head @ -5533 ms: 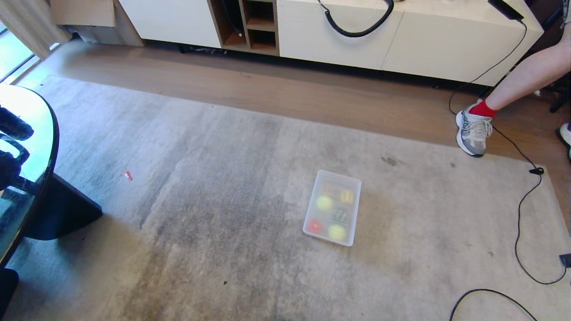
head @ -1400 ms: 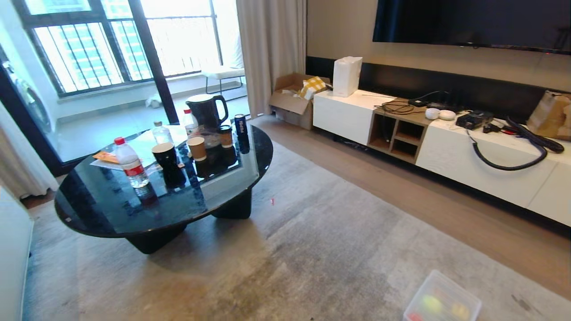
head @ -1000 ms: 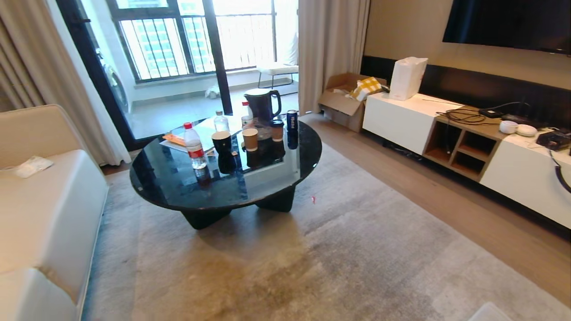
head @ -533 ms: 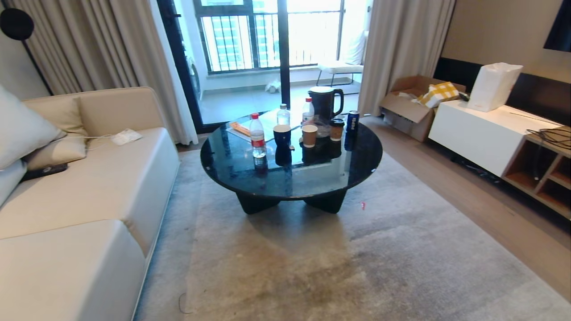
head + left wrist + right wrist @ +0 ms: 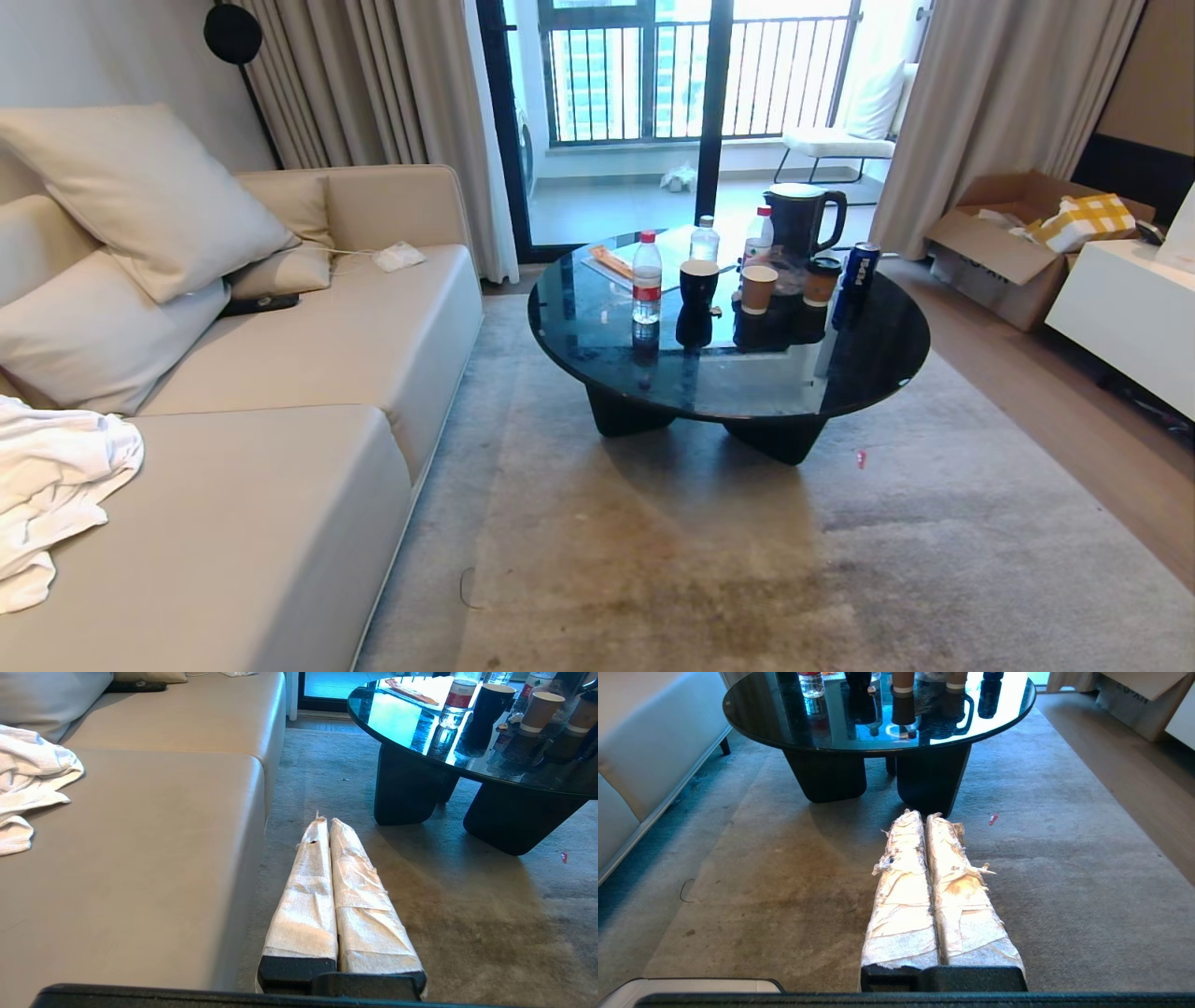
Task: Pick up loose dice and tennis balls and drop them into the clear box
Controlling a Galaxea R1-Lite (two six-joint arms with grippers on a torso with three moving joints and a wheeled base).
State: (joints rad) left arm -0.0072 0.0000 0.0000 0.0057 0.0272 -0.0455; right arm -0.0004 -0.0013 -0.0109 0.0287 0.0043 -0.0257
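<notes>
Dice, tennis balls and clear box are nowhere in view; left gripper (image 5: 330, 821) and right gripper (image 5: 923, 814) hang pressed together, empty, above carpet (image 5: 709, 560). Likely a searching step: next, find them.

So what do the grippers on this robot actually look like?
Both look alike. The left gripper and the right gripper each have two long fingers wrapped in frayed whitish cloth tape on a black base. No cables or markings show.

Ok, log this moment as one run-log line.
left gripper: shut, empty, over rug | right gripper: shut, empty, over rug | head view: sofa, round black coffee table | clear box, dice, tennis balls: not in view
</notes>
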